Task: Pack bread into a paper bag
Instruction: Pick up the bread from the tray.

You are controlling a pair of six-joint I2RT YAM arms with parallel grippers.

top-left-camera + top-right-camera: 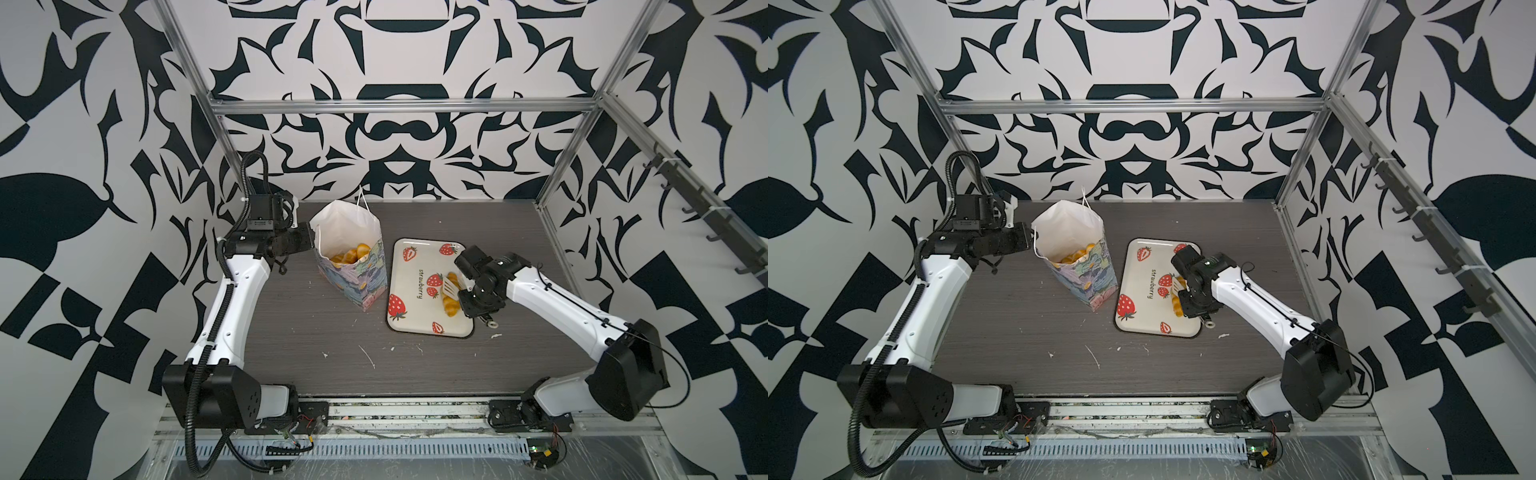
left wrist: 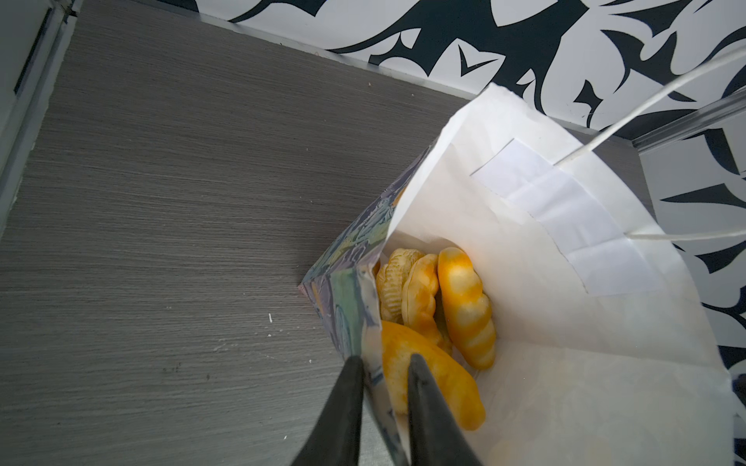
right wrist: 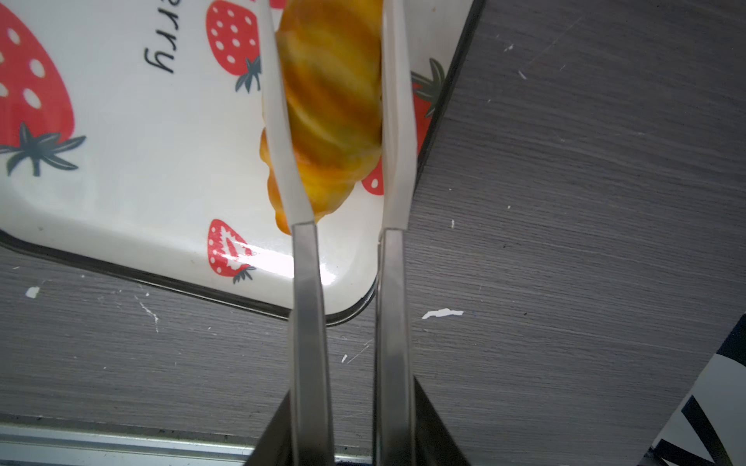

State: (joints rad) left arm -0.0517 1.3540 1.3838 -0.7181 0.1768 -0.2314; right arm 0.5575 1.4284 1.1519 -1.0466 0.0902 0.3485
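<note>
The paper bag (image 1: 358, 276) (image 1: 1090, 278) stands upright and open at the back middle of the table. Its white inside (image 2: 565, 322) holds several golden pieces of bread (image 1: 351, 254) (image 1: 1077, 254) (image 2: 464, 306). My left gripper (image 1: 311, 241) (image 1: 1032, 239) (image 2: 383, 359) is shut on the bag's rim on its left side. My right gripper (image 1: 469, 297) (image 1: 1187, 299) (image 3: 352, 403) holds metal tongs (image 3: 306, 302). The tongs' white blades (image 1: 449, 287) press on both sides of a ridged croissant (image 1: 451, 307) (image 1: 1176, 306) (image 3: 331, 101) over the tray.
The cream strawberry tray (image 1: 415, 257) (image 1: 1144, 324) (image 3: 121, 161) lies just right of the bag, nearly touching it. White flecks (image 1: 368, 357) dot the dark wood table. Aluminium frame posts (image 1: 569, 137) stand at the back corners, and a hook rail (image 1: 702, 216) runs along the right wall.
</note>
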